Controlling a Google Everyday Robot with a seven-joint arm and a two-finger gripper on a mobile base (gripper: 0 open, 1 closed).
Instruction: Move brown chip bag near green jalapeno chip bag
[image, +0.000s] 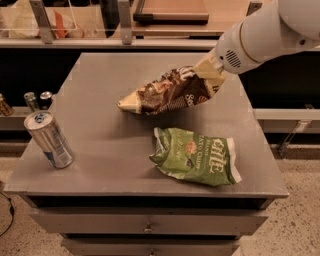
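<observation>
The brown chip bag (170, 93), dark brown and cream with white lettering, hangs tilted over the middle of the grey table (95, 130), its cream lower end touching or almost touching the top. My gripper (209, 74) is shut on the bag's upper right end, at the tip of the white arm coming in from the upper right. The green jalapeno chip bag (196, 156) lies flat and crumpled on the table's front right part, just below the brown bag and a short gap apart from it.
A silver drink can (48, 139) stands upright near the table's front left edge. Small cans (37, 99) stand on a lower ledge to the left. A shelf with racks (125, 22) runs behind the table. Drawers (147, 225) sit below the front edge.
</observation>
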